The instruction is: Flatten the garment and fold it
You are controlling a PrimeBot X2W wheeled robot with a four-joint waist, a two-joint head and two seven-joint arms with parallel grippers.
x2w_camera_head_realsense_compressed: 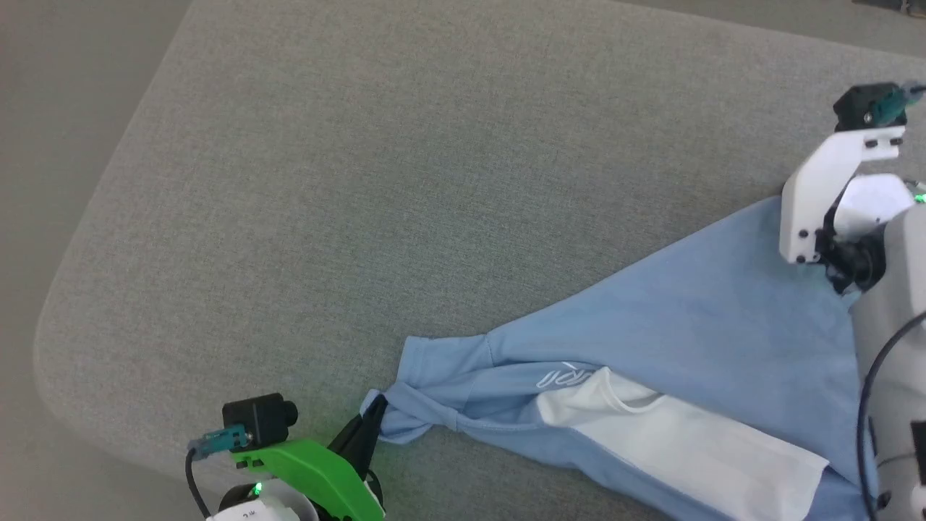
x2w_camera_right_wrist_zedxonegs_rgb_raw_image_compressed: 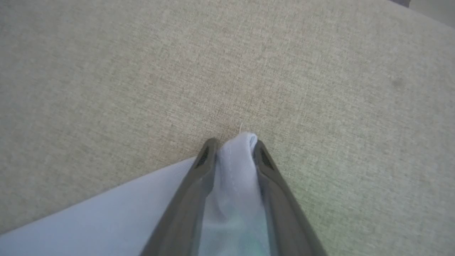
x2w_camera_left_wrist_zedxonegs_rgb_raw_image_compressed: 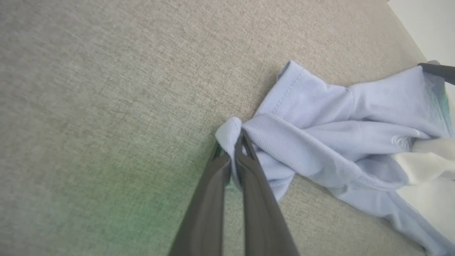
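Clearly the two arms act as a pair, each holding one end of the shirt (x2w_camera_head_realsense_compressed: pixel 694 318) so that the cloth can be drawn out flat. The left gripper (x2w_camera_head_realsense_compressed: pixel 370 423), at about 7 o'clock in the head view, has its fingers pressed together on a bunched sleeve edge. The right gripper (x2w_camera_right_wrist_zedxonegs_rgb_raw_image_compressed: pixel 235 147) pinches a corner of the cloth, and a tuft of blue pokes out between its tips.

The shirt lies from 6 toward 3 o'clock in the head view. Its body is fairly smooth, but the sleeve end is twisted and the white inner panel (x2w_camera_head_realsense_compressed: pixel 680 434) is turned out. I judge the grips are set far apart to pull that twist loose.

Underneath is a grey woven pad (x2w_camera_head_realsense_compressed: pixel 362 181) with a rounded corner at 8 o'clock. A pale floor (x2w_camera_head_realsense_compressed: pixel 51 145) runs past its 9 o'clock side.
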